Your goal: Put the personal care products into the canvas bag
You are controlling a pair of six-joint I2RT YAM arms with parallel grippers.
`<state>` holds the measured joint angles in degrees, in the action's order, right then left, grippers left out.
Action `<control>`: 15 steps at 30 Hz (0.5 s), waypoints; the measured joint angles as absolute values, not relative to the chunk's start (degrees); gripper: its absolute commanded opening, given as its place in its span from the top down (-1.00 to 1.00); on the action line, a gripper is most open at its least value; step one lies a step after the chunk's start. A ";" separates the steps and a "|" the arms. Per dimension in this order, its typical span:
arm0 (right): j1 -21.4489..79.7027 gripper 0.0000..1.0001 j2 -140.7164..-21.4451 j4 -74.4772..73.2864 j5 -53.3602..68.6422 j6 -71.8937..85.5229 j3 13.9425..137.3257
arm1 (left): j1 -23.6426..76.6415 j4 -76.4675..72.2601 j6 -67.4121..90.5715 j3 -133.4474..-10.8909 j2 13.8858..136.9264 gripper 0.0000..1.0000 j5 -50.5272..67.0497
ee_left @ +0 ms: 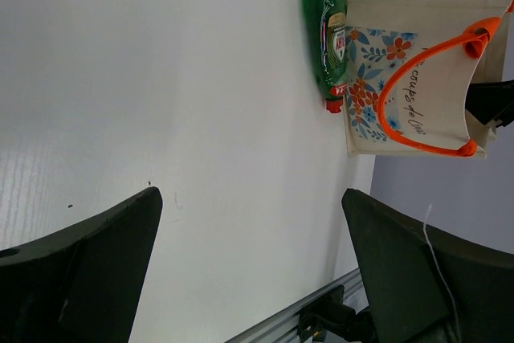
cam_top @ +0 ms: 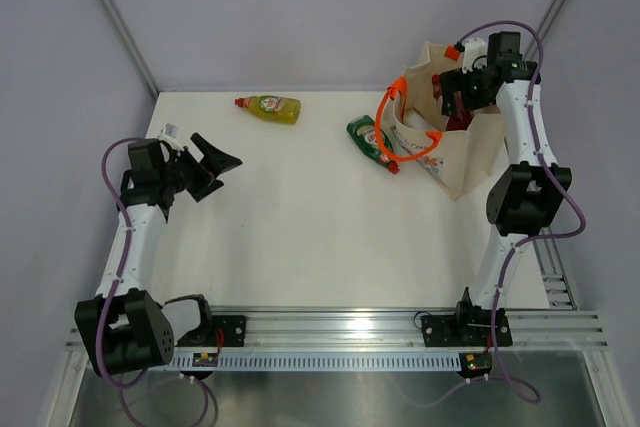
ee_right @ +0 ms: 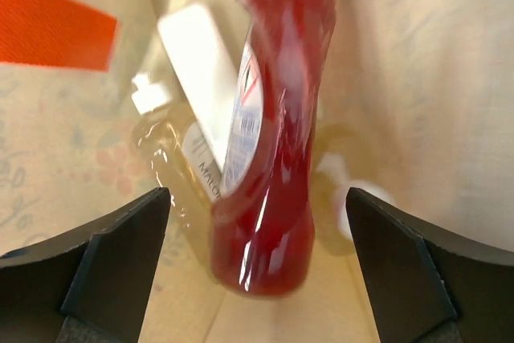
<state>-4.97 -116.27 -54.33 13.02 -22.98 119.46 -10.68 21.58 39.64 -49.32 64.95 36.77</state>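
Note:
The canvas bag (cam_top: 473, 155) stands at the table's back right, its orange handle (cam_top: 404, 128) hanging toward the middle. My right gripper (cam_top: 455, 97) is over its mouth, open. In the right wrist view a blurred red bottle (ee_right: 273, 158) sits between the wide-apart fingers of the right gripper (ee_right: 257, 194), touching neither. Under it inside the bag (ee_right: 418, 54) lie a flat white bottle (ee_right: 197, 54) and a clear amber one (ee_right: 173, 166). A green bottle (cam_top: 372, 142) (ee_left: 329, 42) lies against the bag (ee_left: 434, 14). A yellow bottle (cam_top: 270, 107) lies at the back. My left gripper (cam_top: 215, 167) (ee_left: 250, 193) is open and holds nothing.
The table is boxed in by grey walls at the back and both sides. An aluminium rail (cam_top: 340, 327) with both arm bases runs along the near edge. An orange tab (ee_right: 56, 30) shows on the bag's inner wall.

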 measured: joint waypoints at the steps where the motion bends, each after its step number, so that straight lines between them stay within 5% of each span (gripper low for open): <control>1: -4.97 -0.99 -116.27 -54.30 12.86 -23.03 120.25 | -10.68 21.56 39.44 -49.30 64.88 -0.98 36.77; 8: -4.80 -0.99 -113.30 -53.36 15.90 -25.30 126.08 | -10.68 24.58 36.27 -49.50 61.63 -0.98 36.10; 15: 1.93 -0.98 -101.16 -53.39 34.63 -32.84 120.16 | -10.68 26.63 34.52 -49.84 56.88 -0.98 34.96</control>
<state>1.93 -101.16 -53.39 34.63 -32.84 120.16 -10.68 26.63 34.52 -49.84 56.88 34.96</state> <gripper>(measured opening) 0.993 0.984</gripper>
